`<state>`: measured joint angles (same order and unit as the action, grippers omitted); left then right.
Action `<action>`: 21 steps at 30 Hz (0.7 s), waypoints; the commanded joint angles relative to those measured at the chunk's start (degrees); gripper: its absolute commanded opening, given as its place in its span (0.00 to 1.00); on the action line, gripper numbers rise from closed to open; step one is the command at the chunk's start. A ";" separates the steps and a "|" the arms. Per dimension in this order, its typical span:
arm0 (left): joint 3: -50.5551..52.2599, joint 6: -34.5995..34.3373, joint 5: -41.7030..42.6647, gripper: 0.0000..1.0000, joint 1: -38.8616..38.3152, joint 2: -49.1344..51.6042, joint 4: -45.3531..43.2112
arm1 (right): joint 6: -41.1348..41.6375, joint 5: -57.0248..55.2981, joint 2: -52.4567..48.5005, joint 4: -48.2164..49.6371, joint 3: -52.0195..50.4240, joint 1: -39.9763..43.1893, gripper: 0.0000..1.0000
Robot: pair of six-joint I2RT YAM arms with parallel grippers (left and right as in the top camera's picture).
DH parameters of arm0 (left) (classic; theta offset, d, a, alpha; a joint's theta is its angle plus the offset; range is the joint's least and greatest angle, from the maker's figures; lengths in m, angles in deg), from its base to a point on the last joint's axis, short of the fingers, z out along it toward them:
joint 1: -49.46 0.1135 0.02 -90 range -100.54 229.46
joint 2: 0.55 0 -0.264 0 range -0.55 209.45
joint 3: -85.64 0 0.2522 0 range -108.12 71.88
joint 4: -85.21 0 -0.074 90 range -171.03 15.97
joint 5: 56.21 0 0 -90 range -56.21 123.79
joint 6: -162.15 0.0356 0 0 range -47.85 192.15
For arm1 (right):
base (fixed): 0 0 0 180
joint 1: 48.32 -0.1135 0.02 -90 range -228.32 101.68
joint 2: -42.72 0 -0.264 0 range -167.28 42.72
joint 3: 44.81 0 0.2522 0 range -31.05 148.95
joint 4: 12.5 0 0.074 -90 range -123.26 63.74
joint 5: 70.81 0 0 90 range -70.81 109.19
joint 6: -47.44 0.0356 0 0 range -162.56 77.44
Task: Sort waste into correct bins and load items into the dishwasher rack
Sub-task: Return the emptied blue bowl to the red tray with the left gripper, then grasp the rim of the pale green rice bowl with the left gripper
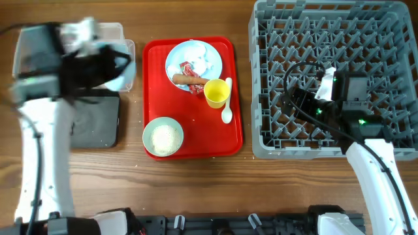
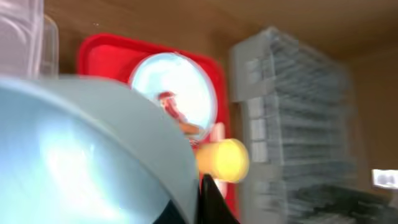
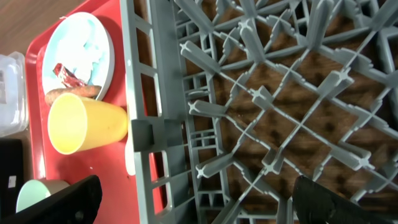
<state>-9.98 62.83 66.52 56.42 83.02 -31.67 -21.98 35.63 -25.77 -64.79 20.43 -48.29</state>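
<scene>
Left jaws clench the rim of a pale blue bowl [image 1: 122,79], held over the 4 o'clock corner of the clear tub [image 1: 124,31], which sits at 10 o'clock on the wooden counter [image 1: 196,189]. The left arm [image 1: 39,143] is blurred. The black tray [image 1: 98,124] lies just beside the tub, at its 6 o'clock.

At the centre lies the red serving tray [image 1: 153,78]. The round plate [image 1: 175,64], at the tray's 12 o'clock, carries white tissue bits [image 1: 199,53], the red-and-white wrapper [image 1: 190,68] and the brown sausage piece [image 1: 189,79]. The yellow cup [image 1: 216,93] stands upright at the plate's 5 o'clock. The white spoon [image 1: 227,108] lies just beside the cup. A second bowl [image 1: 149,128], holding white rice [image 1: 164,138], sits at the tray's 7 o'clock corner.

At 3 o'clock the grey dishwasher rack [image 1: 258,85] stands beside the tray. Right jaws, released wide, hover over its pegs toward its 8 o'clock side, nothing between them.
</scene>
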 commanded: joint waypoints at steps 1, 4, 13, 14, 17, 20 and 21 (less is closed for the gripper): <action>0.17 5.14 -27.93 0.04 -15.30 5.18 -0.13 | 0.46 -0.57 -0.42 0.31 0.90 -0.35 1.00; 0.22 5.73 -36.79 0.04 -22.40 12.22 2.03 | 0.46 -0.57 -0.42 0.37 0.90 -0.35 1.00; 0.22 5.88 -37.75 0.04 -30.80 30.14 2.32 | 0.48 -0.55 -0.42 0.96 0.90 -0.35 1.00; 0.22 5.88 -37.75 0.05 -30.86 30.47 2.69 | 0.46 -0.55 -0.42 0.94 0.90 -0.35 1.00; 0.22 5.20 -37.77 0.20 -29.97 30.56 4.94 | 0.44 -0.57 -0.42 0.79 0.90 -0.35 1.00; 0.04 2.64 -37.77 0.43 -29.07 30.01 6.78 | 0.46 -0.57 -0.42 0.90 0.90 -0.35 1.00; -0.55 1.33 -37.77 0.45 -28.79 29.29 7.54 | 0.46 -0.57 -0.42 0.98 0.90 -0.35 1.00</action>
<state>-9.83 66.98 29.51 26.48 112.92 -25.53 -21.98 35.61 -25.77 -63.98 20.43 -48.29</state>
